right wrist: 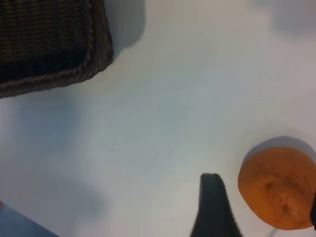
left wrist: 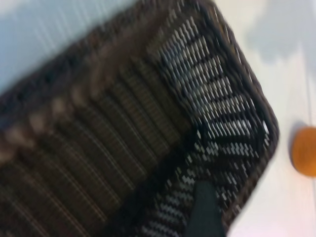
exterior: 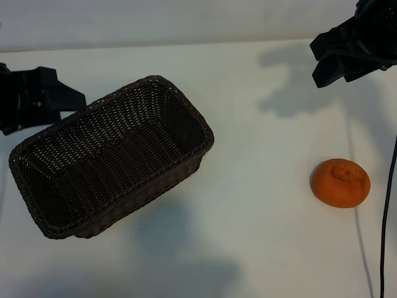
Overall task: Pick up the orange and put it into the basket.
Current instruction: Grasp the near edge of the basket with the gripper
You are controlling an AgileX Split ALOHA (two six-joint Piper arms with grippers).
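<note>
The orange (exterior: pixel 340 182) sits on the white table (exterior: pixel 260 205) with its knobbed stem end facing up, well apart from the basket (exterior: pixel 111 155), whose long axis runs diagonally across the table. The right gripper (exterior: pixel 335 65) hovers above the orange, jaws spread and empty. The left gripper (exterior: pixel 37 99) hangs over the basket's far rim, released, holding nothing.

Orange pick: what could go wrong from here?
1. The orange is round and sits loose on the table near the right edge; an off-centre close by the open right gripper could roll it away.
2. A dark cable runs right beside the orange and may snag.
3. The basket lies skewed near the left gripper, so a careless drop could clip its rim.
</note>
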